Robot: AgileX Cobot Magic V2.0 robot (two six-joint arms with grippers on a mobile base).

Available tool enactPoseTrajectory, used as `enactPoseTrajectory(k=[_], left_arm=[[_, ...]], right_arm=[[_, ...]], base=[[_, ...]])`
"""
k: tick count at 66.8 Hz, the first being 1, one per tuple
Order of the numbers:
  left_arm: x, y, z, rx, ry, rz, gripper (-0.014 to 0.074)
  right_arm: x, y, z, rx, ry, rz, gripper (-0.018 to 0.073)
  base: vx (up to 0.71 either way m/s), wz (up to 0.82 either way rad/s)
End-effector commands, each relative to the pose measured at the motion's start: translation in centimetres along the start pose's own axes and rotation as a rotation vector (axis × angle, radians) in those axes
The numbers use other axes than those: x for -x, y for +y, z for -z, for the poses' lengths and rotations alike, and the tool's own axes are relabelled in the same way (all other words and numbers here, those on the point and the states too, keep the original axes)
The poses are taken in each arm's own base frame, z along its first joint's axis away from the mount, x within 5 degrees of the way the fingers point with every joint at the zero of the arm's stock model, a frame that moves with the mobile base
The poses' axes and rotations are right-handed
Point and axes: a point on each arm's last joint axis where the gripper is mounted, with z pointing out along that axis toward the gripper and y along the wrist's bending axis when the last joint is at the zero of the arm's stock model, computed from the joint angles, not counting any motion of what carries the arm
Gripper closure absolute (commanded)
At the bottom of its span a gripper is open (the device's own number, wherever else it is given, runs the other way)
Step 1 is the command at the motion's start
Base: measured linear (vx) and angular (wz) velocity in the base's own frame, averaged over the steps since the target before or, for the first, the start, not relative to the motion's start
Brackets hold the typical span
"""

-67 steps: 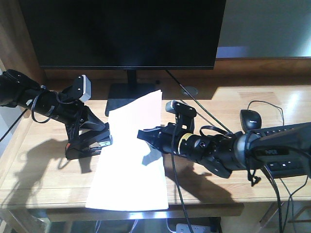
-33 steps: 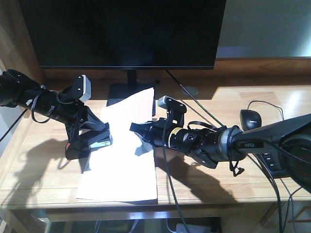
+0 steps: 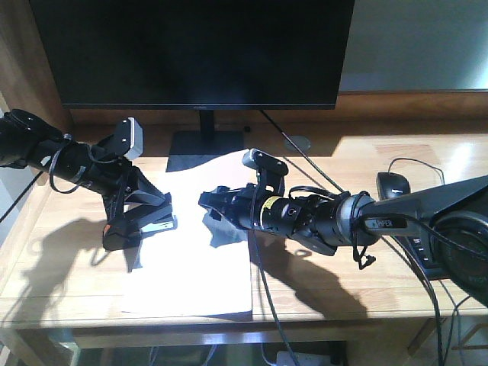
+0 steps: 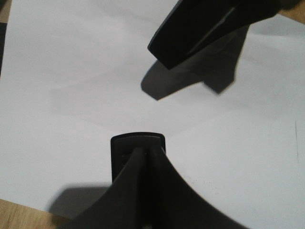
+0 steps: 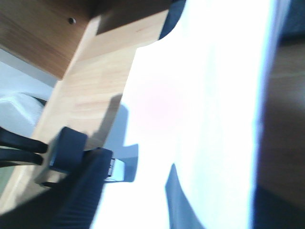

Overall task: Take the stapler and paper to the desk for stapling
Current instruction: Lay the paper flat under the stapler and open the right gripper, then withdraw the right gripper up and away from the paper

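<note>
Paper lies partly on desk, back right part raised toward right gripper. Left gripper clenched on stapler, nose at sheet's left edge, likely lined up to staple. Right gripper low over sheet, opening to let go of it.

Both arms matte blk, rounded segments. Left arm: grey cam block at wrist, blk cables looped loose. Right arm: grey-topped cam, yellow label, white lettering, thin blk cable hanging. Right end effector: blk, tapered fingers.
</note>
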Motion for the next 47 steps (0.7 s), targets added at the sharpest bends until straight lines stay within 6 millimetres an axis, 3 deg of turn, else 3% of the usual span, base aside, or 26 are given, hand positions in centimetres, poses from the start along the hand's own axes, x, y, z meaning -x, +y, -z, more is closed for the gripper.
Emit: enactPoseTrajectory(k=[1, 11, 23, 31, 47], left_arm=[[2.9, 0.0, 1.9, 0.039, -0.073, -0.029, 0.0603], [2.9, 0.0, 1.9, 0.039, -0.073, -0.029, 0.0603], [2.9, 0.0, 1.9, 0.039, -0.073, -0.029, 0.0603], [2.9, 0.0, 1.9, 0.039, -0.073, -0.029, 0.0603], [2.9, 0.0, 1.9, 0.039, -0.073, -0.029, 0.0603]], right_arm=[[3.0, 2.6, 1.4, 0.071, -0.09, 0.055, -0.0008], [3.8, 2.3, 2.3, -0.066, -0.067, 0.125, -0.0032], [6.1, 2.1, 4.9, -0.219, -0.07, 0.199, -0.0032], [8.1, 2.7, 7.5, -0.312, -0.092, 0.242, -0.0032], [11.3, 5.8, 14.0, -0.472, -0.135, 0.403, -0.0032]], base=[[0.0, 0.0], [0.0, 0.0], [0.0, 0.0], [0.0, 0.0], [0.0, 0.0]])
